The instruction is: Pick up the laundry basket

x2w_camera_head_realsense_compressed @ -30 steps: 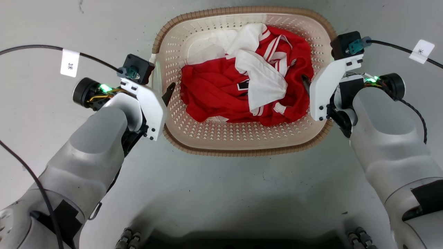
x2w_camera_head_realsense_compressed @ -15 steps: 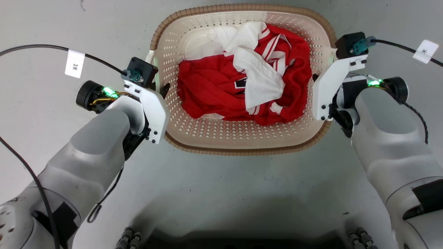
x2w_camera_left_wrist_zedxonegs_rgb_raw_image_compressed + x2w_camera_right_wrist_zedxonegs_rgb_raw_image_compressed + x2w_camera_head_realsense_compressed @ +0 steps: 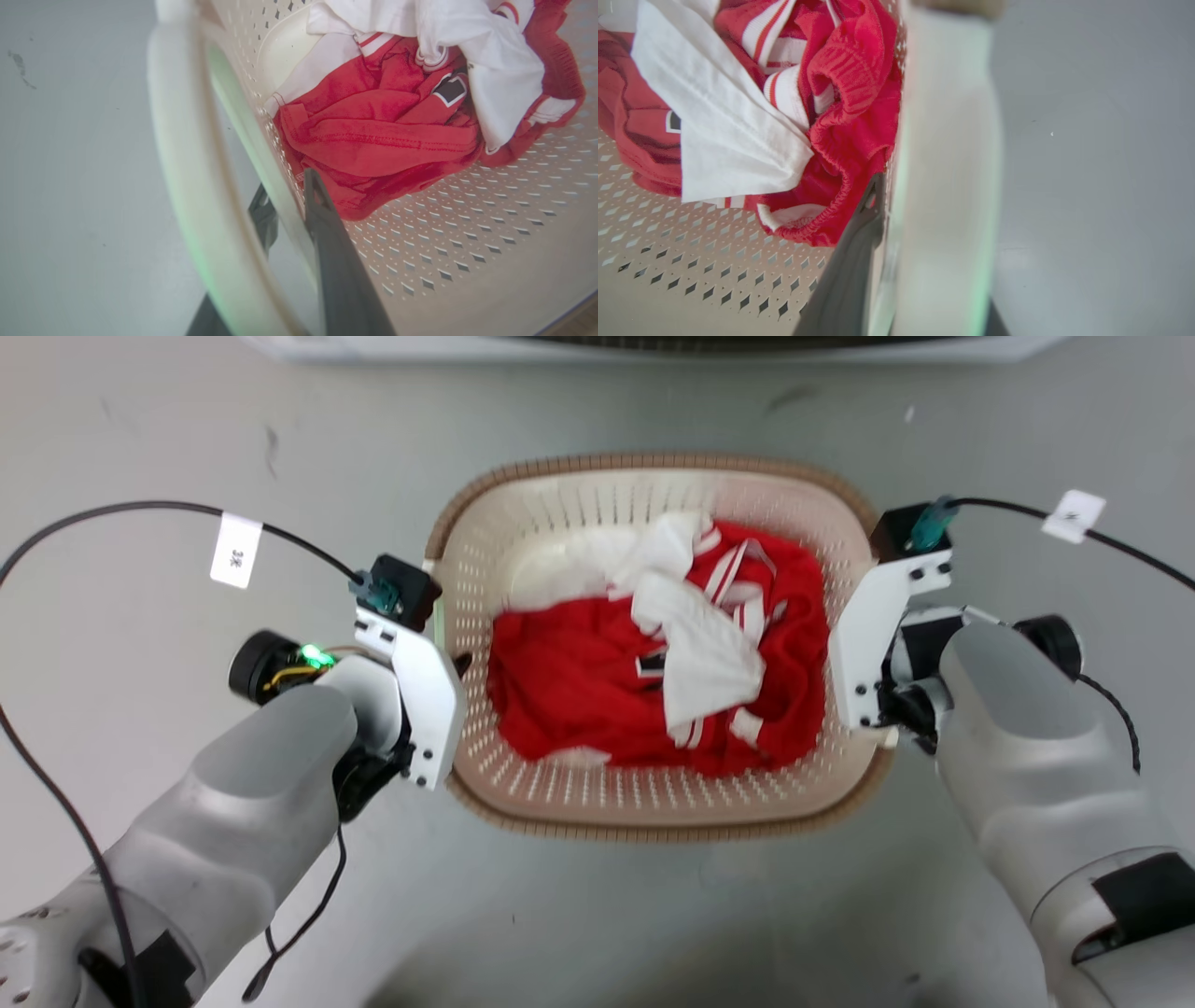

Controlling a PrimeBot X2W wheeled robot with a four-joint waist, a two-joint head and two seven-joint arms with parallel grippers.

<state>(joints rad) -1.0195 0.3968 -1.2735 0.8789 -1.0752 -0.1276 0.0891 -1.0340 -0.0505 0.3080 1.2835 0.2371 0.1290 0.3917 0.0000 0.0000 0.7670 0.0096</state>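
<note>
The laundry basket (image 3: 560, 518) is cream-white and perforated with a brown woven-look rim, and it lies between my two arms over the grey floor. Red and white clothes (image 3: 653, 709) are heaped inside it. My left gripper (image 3: 456, 665) is shut on the basket's left side. In the left wrist view, the left gripper (image 3: 285, 186) has one dark finger (image 3: 327, 242) inside the wall, the other outside, and the white loop handle (image 3: 187, 163) close by. My right gripper (image 3: 840, 644) is shut on the right side. The right gripper (image 3: 889, 200) has a finger (image 3: 852, 261) inside against the wall.
The white lower edge of a large appliance (image 3: 653, 343) runs along the top of the head view. Black cables with white tags (image 3: 235, 551) (image 3: 1074, 515) loop out from both wrists. Grey floor (image 3: 653, 915) surrounds the basket.
Both grippers' inner fingers have drawn in against the basket's side walls. The head camera has moved: the basket shows lower and smaller, the robot's base has left view, and the appliance edge has appeared.
</note>
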